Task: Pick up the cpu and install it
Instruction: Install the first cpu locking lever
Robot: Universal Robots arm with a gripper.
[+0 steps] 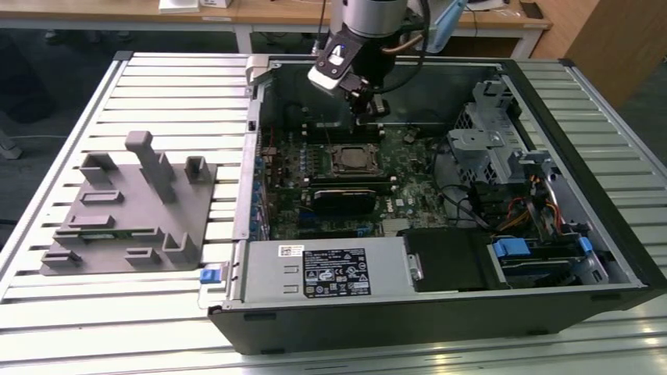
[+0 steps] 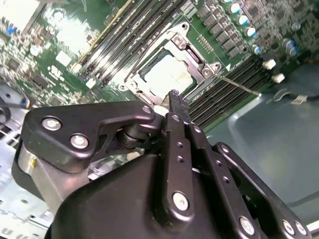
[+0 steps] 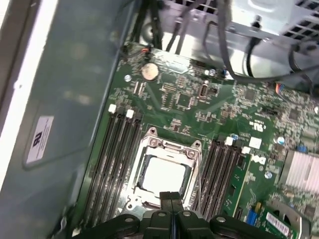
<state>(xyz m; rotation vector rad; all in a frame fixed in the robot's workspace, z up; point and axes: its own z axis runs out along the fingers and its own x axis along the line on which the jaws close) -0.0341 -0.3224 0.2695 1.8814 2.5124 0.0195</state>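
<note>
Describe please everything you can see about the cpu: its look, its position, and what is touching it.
The cpu is a flat square chip with a pale, shiny metal top. It lies level inside the metal socket frame on the green motherboard, between banks of dark memory slots, within the open computer case. The frame surrounds its edges. The gripper is above it with its fingers pressed together, holding nothing; contact with the chip cannot be confirmed. In the exterior view it looks darker.

The cpu [image 3: 163,175], shiny silver square, lies flat in its socket.
</note>
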